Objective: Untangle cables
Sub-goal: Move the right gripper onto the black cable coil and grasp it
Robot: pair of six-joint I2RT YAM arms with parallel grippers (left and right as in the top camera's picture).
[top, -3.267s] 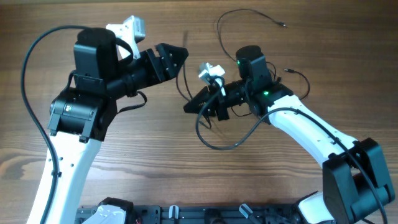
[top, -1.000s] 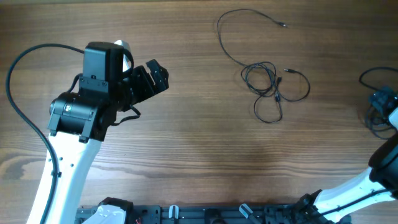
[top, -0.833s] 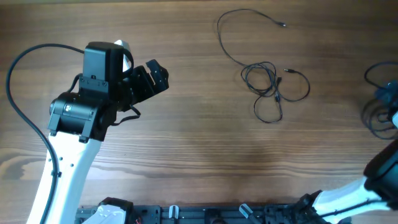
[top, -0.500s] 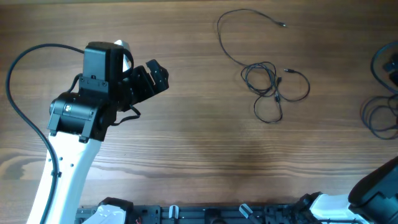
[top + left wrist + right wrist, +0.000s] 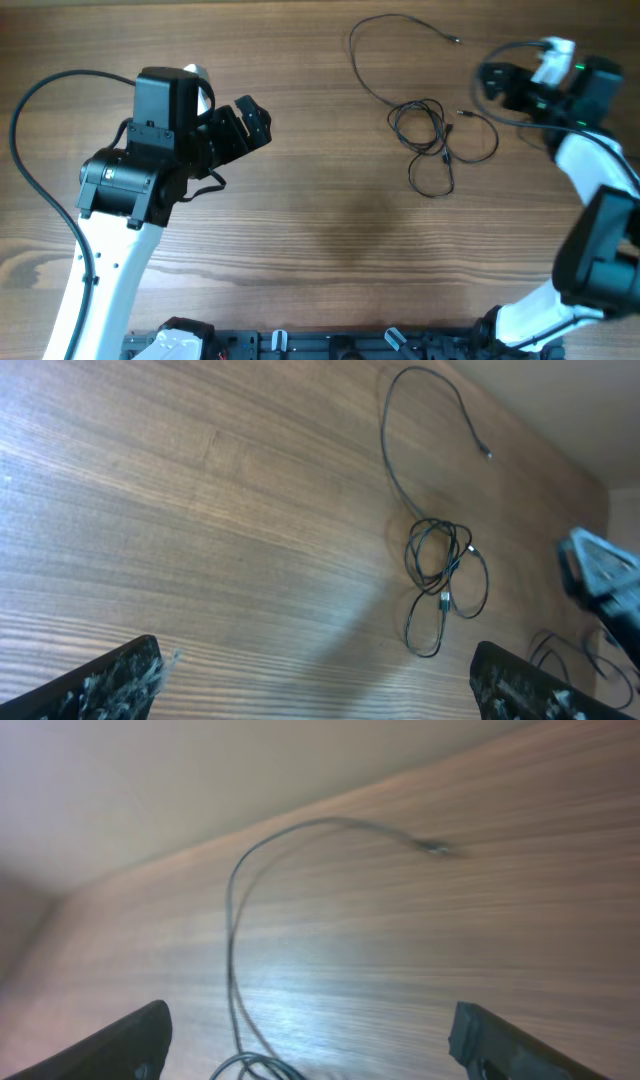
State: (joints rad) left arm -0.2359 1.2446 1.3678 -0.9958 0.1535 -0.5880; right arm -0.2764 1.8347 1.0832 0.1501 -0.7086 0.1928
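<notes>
The cables (image 5: 437,142) lie on the wooden table as a small tangle of thin dark loops. One long strand (image 5: 365,70) arcs away to a plug end (image 5: 455,41). The left wrist view shows the tangle (image 5: 441,572) far ahead. My left gripper (image 5: 258,120) hangs open well to the left of it, empty (image 5: 320,692). My right gripper (image 5: 488,80) is open just up and right of the tangle, facing left. In its blurred wrist view the long strand (image 5: 232,920) and its plug end (image 5: 434,847) lie on the table ahead of the open gripper (image 5: 320,1045).
The left arm's thick black cable (image 5: 28,120) loops out over the table's left side. A black base rail (image 5: 300,345) runs along the front edge. The right arm's own cable (image 5: 505,48) arcs above its gripper. The right gripper (image 5: 600,575) shows at the left wrist view's right edge.
My right arm has swung in from the far right edge to the upper right, beside the cables. The left arm and the cables have not moved in the last second.
</notes>
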